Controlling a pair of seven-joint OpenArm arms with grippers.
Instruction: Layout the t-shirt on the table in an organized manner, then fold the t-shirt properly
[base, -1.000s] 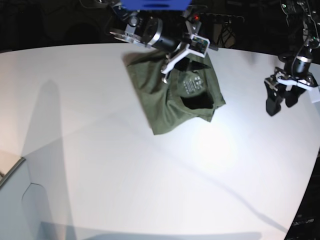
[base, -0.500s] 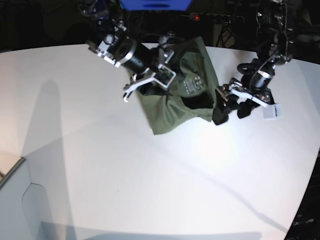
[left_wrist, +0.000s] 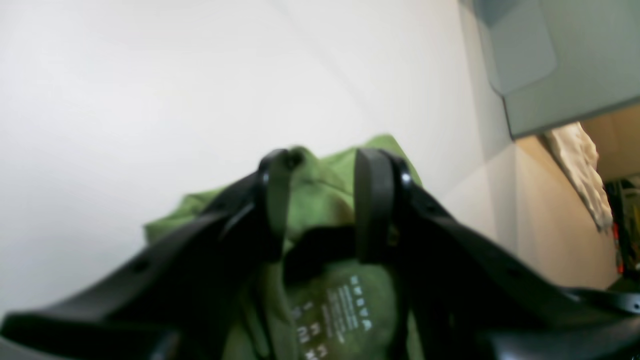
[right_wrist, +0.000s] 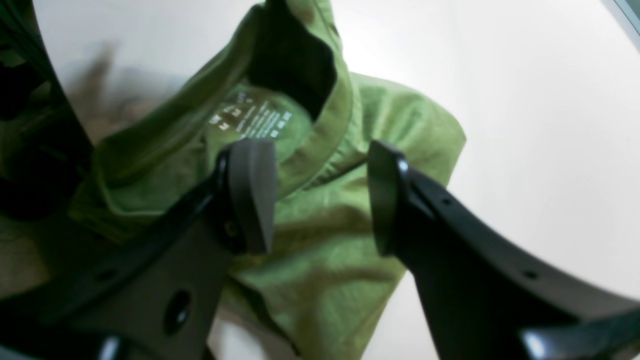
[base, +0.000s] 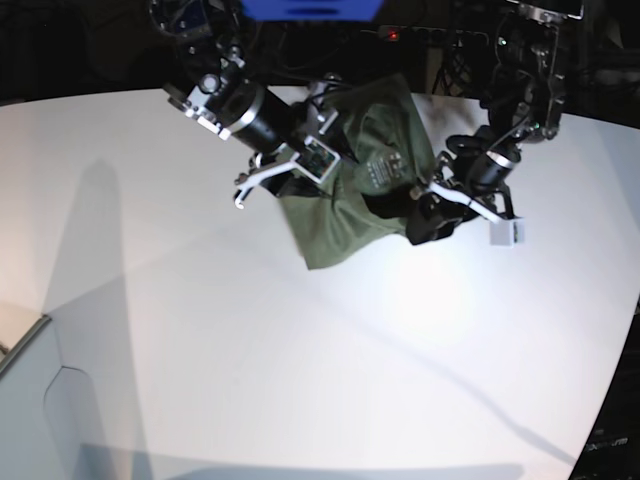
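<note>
The olive t-shirt (base: 355, 205) lies crumpled on the white table (base: 200, 330) near its far edge, collar and pale label (base: 385, 168) facing up. My right gripper (base: 272, 180) is open at the shirt's left edge. In the right wrist view its fingers (right_wrist: 250, 195) stand wide apart over the cloth (right_wrist: 320, 260) below the collar. My left gripper (base: 425, 222) is at the shirt's right edge by the collar opening. In the left wrist view its gripper (left_wrist: 325, 165) is closing, with a fold of green cloth (left_wrist: 320, 195) between the fingers (left_wrist: 375, 200).
A grey panel (base: 40, 400) stands at the table's near left corner; it also shows in the left wrist view (left_wrist: 540, 60). A blue block (base: 310, 8) and dark clutter lie beyond the curved far edge. Bare white tabletop (base: 350, 380) spreads in front of the shirt.
My left arm has swung in from the far right to the shirt's right edge. My right gripper has moved from the shirt's top to its left edge. The shirt's top has shifted.
</note>
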